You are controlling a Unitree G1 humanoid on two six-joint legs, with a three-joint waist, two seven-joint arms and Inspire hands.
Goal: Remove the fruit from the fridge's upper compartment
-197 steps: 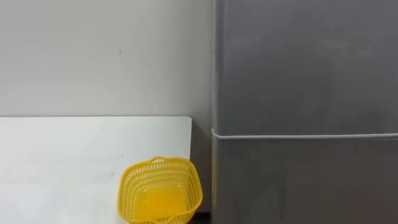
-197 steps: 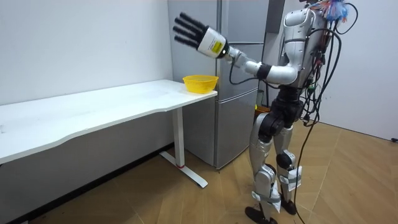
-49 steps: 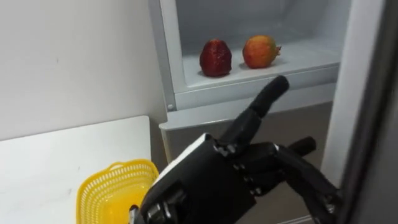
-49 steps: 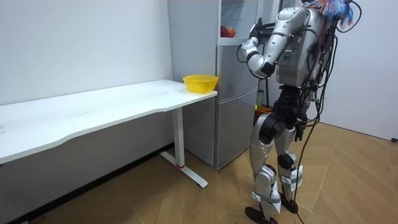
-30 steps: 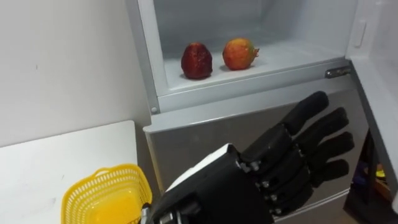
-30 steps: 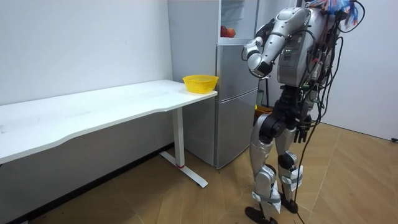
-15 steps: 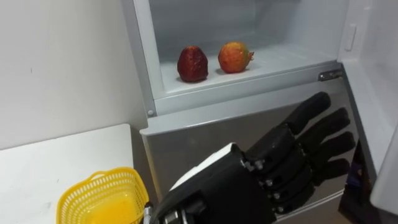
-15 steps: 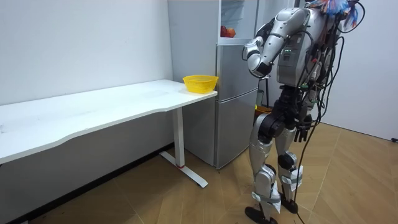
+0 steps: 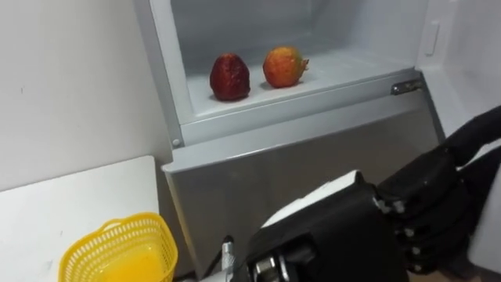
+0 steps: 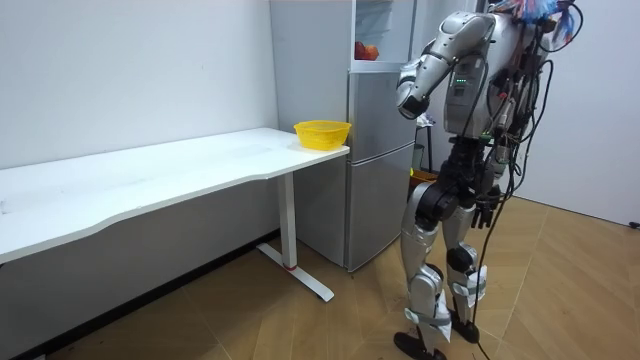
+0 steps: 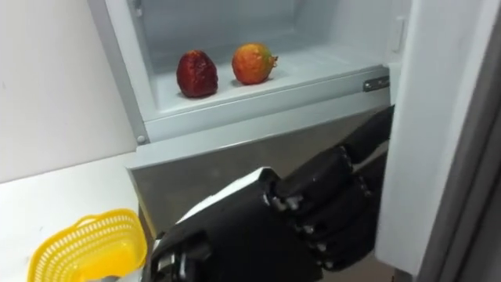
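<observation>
— Red fruit (image 9: 229, 77) and orange pomegranate (image 9: 283, 66): side by side on the upper fridge shelf (image 9: 344, 69), untouched.
— Left robot hand (image 9: 391, 227)?
— Well below both, fingers straight, holding nothing.
— Yellow basket (image 9: 160, 235)?
— Lower left, on the bench (image 9: 63, 204).

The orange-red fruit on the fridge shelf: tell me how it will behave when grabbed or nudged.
The orange-red fruit looks round, so a nudge would probably roll it along the smooth shelf, perhaps into the dark red fruit beside it. Its skin looks firm and glossy: likely sturdy under the fingers of the left hand, though possibly slippery.
</observation>
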